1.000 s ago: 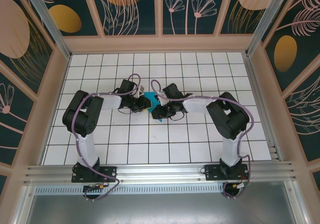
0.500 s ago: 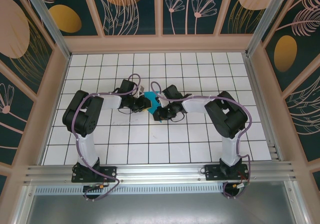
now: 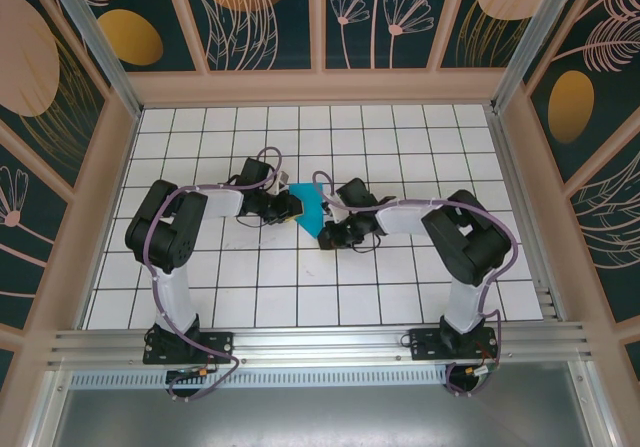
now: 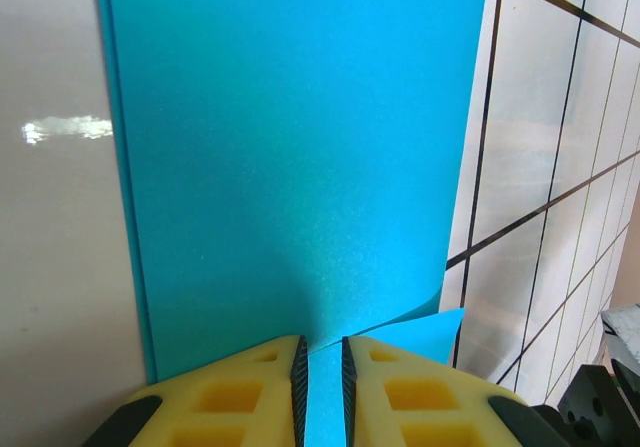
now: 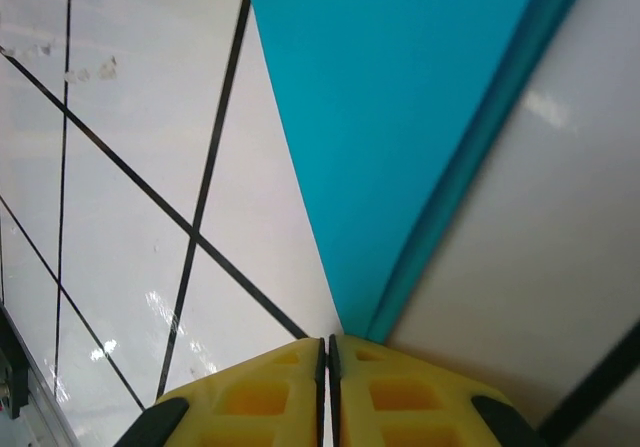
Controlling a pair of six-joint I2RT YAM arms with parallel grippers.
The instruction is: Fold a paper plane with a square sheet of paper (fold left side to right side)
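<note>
The left arm (image 3: 175, 229) rises from its base, bends at the elbow and reaches right along the table (image 3: 400, 137). Its left gripper (image 3: 293, 207) is at the paper (image 3: 312, 210). In its wrist view the yellow fingers (image 4: 240, 387) stand slightly apart over the paper's edge, with a thin strip of teal between them and a corner curling up beside them.

The right arm (image 3: 465, 242) mirrors it and reaches left, low over the tiles. The right gripper (image 3: 328, 235) is at the paper's near tip, its jaws pressed together. Whether they nip that tip I cannot tell.

The paper lies mid-table between both grippers.
</note>
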